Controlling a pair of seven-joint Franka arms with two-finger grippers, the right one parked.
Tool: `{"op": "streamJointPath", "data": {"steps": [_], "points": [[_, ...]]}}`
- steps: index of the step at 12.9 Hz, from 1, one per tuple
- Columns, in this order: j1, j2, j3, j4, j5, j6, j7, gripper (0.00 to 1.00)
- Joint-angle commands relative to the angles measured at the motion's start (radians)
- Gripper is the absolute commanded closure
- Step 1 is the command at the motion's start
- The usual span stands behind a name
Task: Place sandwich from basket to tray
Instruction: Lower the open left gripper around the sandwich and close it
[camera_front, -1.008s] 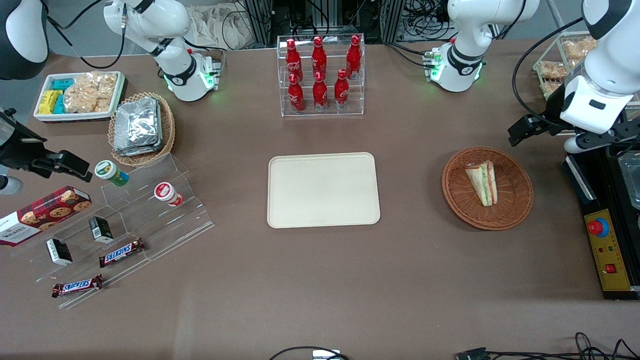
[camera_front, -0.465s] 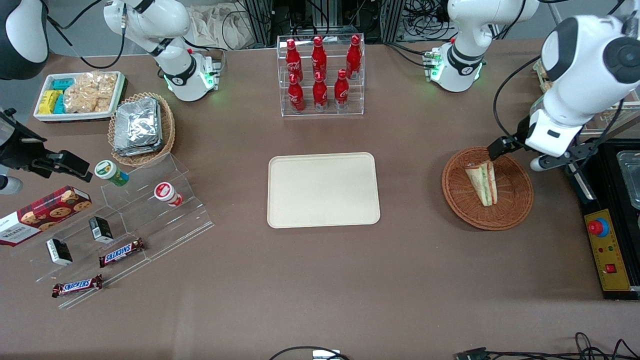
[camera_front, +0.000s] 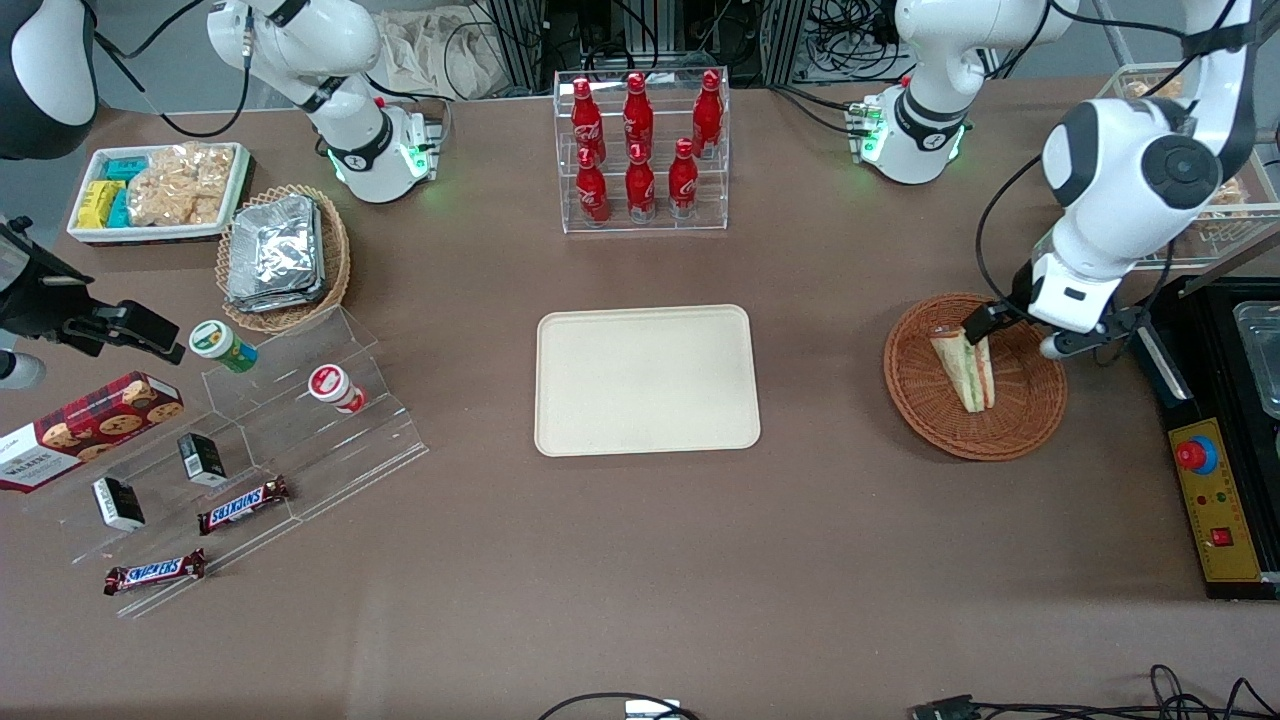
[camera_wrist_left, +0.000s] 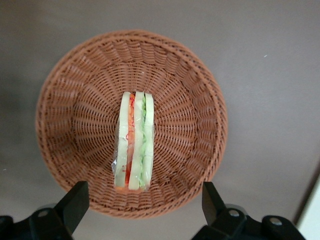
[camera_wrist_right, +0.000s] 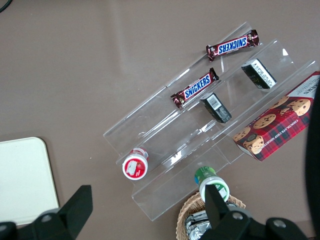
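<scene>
The two dark fingertips (camera_wrist_left: 75, 202) of the gripper (camera_wrist_left: 142, 205) are being held wide apart, with nothing gripped between them; the spread is wider than the sandwich (camera_wrist_left: 133, 142) is thick. In the wrist view the gripper is being carried above the basket (camera_wrist_left: 65, 120), with the fingertips standing over the basket's rim on either side of one end of the sandwich. No contact with the wrap or the wicker is being made.

In the front view the gripper (camera_front: 1012, 333) is seen hanging over the part of the basket (camera_front: 1030, 410) farther from the front camera, at the broad end of the sandwich (camera_front: 966, 366).

The sandwich is lying in the middle of the basket, standing on edge, so that the bread and the red and green filling layers are being shown upward as parallel stripes. Its long axis is running from the end under the gripper toward the front camera, where the wedge is narrowing to its point. The gap between the fingers is lying across that axis.

The tray (camera_front: 645, 380) is lying flat at mid-table, well apart from the basket, toward the parked arm's end of the table.
</scene>
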Motion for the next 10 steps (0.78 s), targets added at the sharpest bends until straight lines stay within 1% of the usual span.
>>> {"op": "streamJointPath", "data": {"steps": [1,8,10], "points": [[0.003,0.05,0.003,-0.052,0.012,0.101,0.003,0.0],[0.013,0.166,0.004,-0.102,0.013,0.256,0.041,0.0],[0.014,0.196,0.006,-0.102,0.015,0.28,0.086,0.0]]}}
